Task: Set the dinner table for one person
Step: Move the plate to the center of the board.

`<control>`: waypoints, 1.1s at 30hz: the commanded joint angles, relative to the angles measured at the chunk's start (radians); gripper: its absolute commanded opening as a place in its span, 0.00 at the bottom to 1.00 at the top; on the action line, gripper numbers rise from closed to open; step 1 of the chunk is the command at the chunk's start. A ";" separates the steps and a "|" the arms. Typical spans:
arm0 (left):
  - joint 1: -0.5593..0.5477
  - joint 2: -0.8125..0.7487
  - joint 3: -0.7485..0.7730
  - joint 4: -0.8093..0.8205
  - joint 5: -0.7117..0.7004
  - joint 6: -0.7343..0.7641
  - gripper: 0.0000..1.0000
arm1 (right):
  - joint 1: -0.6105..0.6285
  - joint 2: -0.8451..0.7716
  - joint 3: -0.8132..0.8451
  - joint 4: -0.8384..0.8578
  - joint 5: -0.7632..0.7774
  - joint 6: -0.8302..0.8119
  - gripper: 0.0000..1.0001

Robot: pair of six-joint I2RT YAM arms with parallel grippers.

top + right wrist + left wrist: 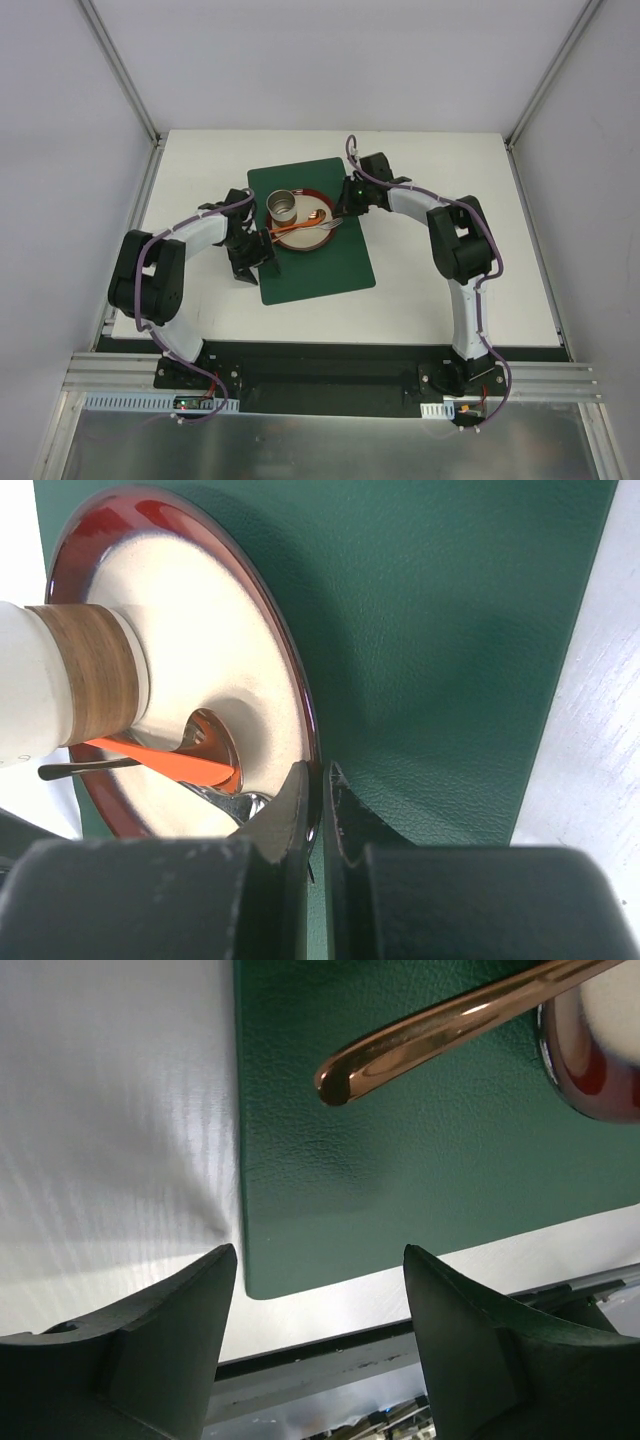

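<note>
White matte rectangular table (pixel 450 250), framed by aluminium posts and pale walls, fills the top view; both arm bases sit at its 6 o'clock edge. A dark green rectangular placemat (pixel 320 270) lies flat near the table centre, turned slightly off square.

On the placemat, toward its 12 o'clock half, rests a round plate with a red rim and cream centre (pixel 300 245). A cylindrical cup (pixel 283 208) stands upright on the plate at the plate's 10 o'clock. A copper-coloured utensil handle (pixel 440 1030) projects past the plate rim over the placemat toward 8 o'clock. A silver utensil (pixel 325 228) lies at the plate's 4 o'clock.

The left gripper (pixel 250 262) is at the 8 o'clock side of the plate, above the placemat's 9 o'clock edge. In the left wrist view the gripper (pixel 320 1260) is released: its jaws stand wide apart with nothing between them, and the copper handle tip lies beyond them, apart.

The right gripper (pixel 345 205) is at the plate's 2 o'clock. In the right wrist view the gripper (pixel 315 780) is clenched, jaws almost together at the plate rim. The plate rim is pinched between them.
</note>
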State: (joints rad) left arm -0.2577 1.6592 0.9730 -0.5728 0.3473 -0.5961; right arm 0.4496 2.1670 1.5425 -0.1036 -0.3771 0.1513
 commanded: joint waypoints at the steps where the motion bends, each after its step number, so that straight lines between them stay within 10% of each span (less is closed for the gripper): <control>1: -0.018 0.031 0.003 0.013 0.032 -0.027 0.68 | -0.020 -0.088 0.010 0.036 0.003 -0.058 0.01; 20: -0.018 0.074 -0.019 0.044 0.039 -0.033 0.42 | -0.028 -0.076 0.014 0.036 -0.008 -0.055 0.01; 25: -0.018 0.062 -0.034 0.050 0.033 -0.042 0.02 | -0.026 -0.073 0.016 0.036 -0.011 -0.052 0.01; 33: -0.018 0.044 -0.053 0.050 0.013 -0.045 0.00 | -0.028 -0.072 0.019 0.036 -0.013 -0.047 0.01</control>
State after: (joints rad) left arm -0.2687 1.7203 0.9466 -0.5343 0.3893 -0.6353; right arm 0.4297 2.1666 1.5425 -0.1040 -0.3851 0.1383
